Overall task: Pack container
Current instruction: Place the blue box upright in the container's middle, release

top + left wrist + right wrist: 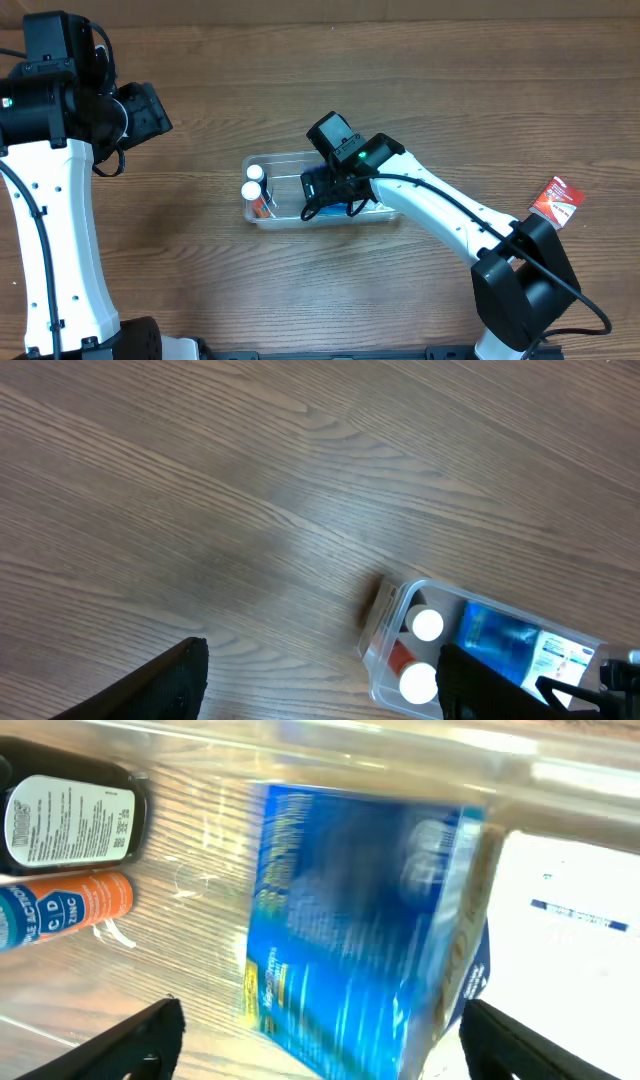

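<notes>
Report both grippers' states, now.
Left gripper: open, holding nothing.
Right gripper: open, jaws spread either side of the blue box inside the container, apparently not clamping it.

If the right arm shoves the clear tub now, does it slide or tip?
Probably slides: the container is low and wide on the smooth table. Its thin clear walls likely flex. The upright bottles at one end may wobble.

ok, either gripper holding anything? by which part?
Nothing looks held. Left gripper: open above the table. Right gripper: open, fingers wide either side of the blue box in the container.
</notes>
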